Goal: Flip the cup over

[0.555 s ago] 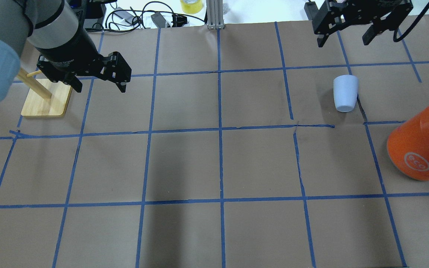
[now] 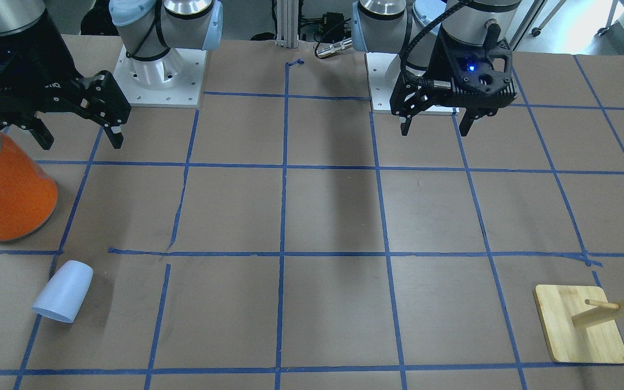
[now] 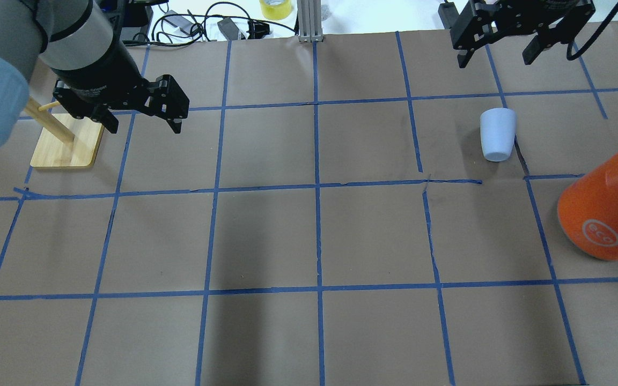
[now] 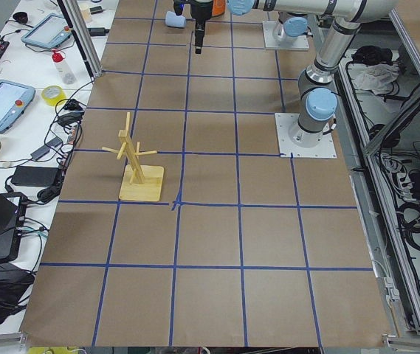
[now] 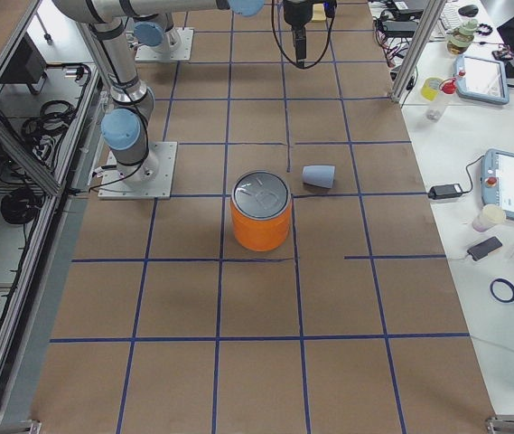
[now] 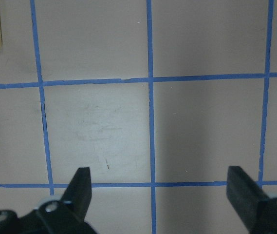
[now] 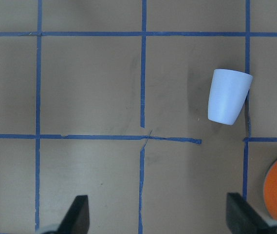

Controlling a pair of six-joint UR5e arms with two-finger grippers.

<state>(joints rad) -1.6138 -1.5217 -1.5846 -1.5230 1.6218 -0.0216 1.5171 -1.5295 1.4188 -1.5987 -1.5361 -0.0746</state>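
Black right fingers (image 7: pixel 78 214) are spread wide with nothing between them. They hang high above the table (image 3: pixel 266 236), well apart from the cup (image 7: pixel 228 96). Their wrist view looks straight down on it, with the orange can (image 3: pixel 604 209) just cutting into one corner. The left fingers (image 6: pixel 81 187) are spread as wide and are equally empty. They hang over bare brown paper far from the can, close to the wooden peg stand (image 3: pixel 67 153) at the opposite end of the table.

Nothing of the flip looks done. The cup lies untouched on its side, near the can but not touching it. It is off the can's side that faces away from the robot, a little toward the table's middle. As I read it, the whole job is left. The right fingers, which are at the can's end of the table, have to come down to the cup, close on its wall, turn it and set it on end.

Its long axis lies along the table, running roughly from the robot's side to the operators' side. The narrow closed base is the end nearer the can and points back toward the robot. The wide rim is the end farther from the can and points away from the robot. In the front-facing view the axis seems to slant slightly, with the rim swung toward the can's end of the table.
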